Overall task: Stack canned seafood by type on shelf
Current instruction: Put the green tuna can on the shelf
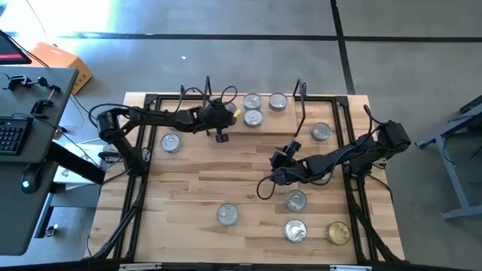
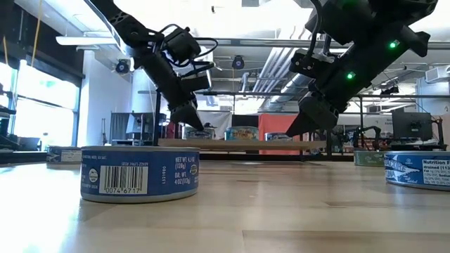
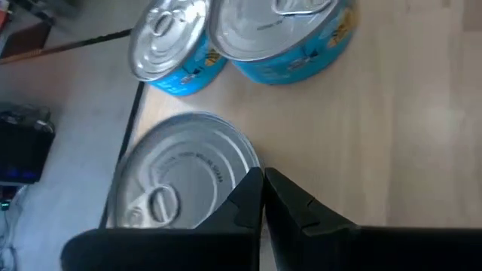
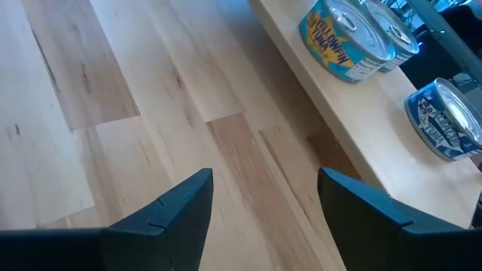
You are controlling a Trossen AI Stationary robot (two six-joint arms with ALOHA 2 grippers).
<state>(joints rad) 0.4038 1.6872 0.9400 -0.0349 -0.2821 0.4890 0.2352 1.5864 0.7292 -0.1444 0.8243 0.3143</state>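
Note:
The shelf (image 1: 285,117) is a low light-wood plank at the table's far side. Several silver-lidded tins stand on it, among them two with light-blue labels (image 3: 279,30) (image 3: 169,41). My left gripper (image 3: 263,194) is shut, slanting down over the shelf's left part (image 1: 230,113), its tips beside a third silver-lidded tin (image 3: 184,184). My right gripper (image 4: 263,199) hangs open over bare tabletop near the middle (image 1: 282,159), in front of the shelf (image 4: 354,128), with nothing between its fingers. Loose tins rest on the tabletop. My left gripper's shut fingertips (image 3: 252,184) lie at the lid rim (image 3: 242,162) of the silver-lidded tin, coming at it slanting down from the table's left. Whether they touch the rim I cannot tell. The tin stands upright on the shelf.
Loose tins stand on the table at the left (image 1: 172,143), right (image 1: 321,132) and near side (image 1: 227,214) (image 1: 296,200) (image 1: 295,230), one of them gold-lidded (image 1: 339,233). Black wire uprights (image 1: 300,90) end the shelf. A blue tin (image 2: 139,174) stands close to the low camera.

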